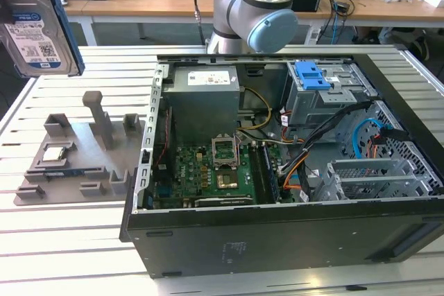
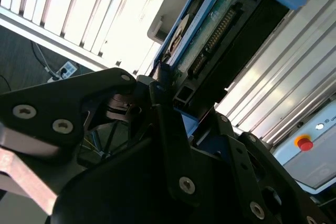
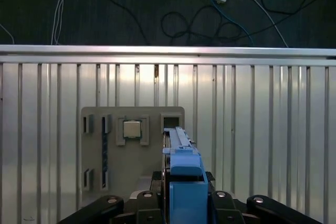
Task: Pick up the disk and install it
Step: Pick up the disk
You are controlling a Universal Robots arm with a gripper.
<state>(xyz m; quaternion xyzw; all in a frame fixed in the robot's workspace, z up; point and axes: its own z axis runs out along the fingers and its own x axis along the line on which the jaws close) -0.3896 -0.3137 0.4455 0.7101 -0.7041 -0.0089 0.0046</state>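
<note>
The disk point(image 1: 38, 29), a silver drive with a white-and-blue label in a blue bracket, hangs upright in the air at the exterior view's far left, above the slatted table's corner. My gripper point(image 1: 5, 6) is shut on it at the picture's edge. In the first wrist view the disk point(image 3: 181, 156) is edge-on, its blue bracket between my black fingers point(image 3: 231, 203), above the grey fixture. The second wrist view shows the disk's circuit-board side point(image 2: 215, 35) clamped in the gripper point(image 2: 168, 90).
A grey fixture plate point(image 1: 76, 161) with a square processor chip point(image 3: 131, 128) lies on the slatted table point(image 1: 62, 240). The open computer case point(image 1: 277, 143) holds the motherboard and a drive cage with a blue latch point(image 1: 310, 74). The arm's base point(image 1: 253, 12) stands behind the case.
</note>
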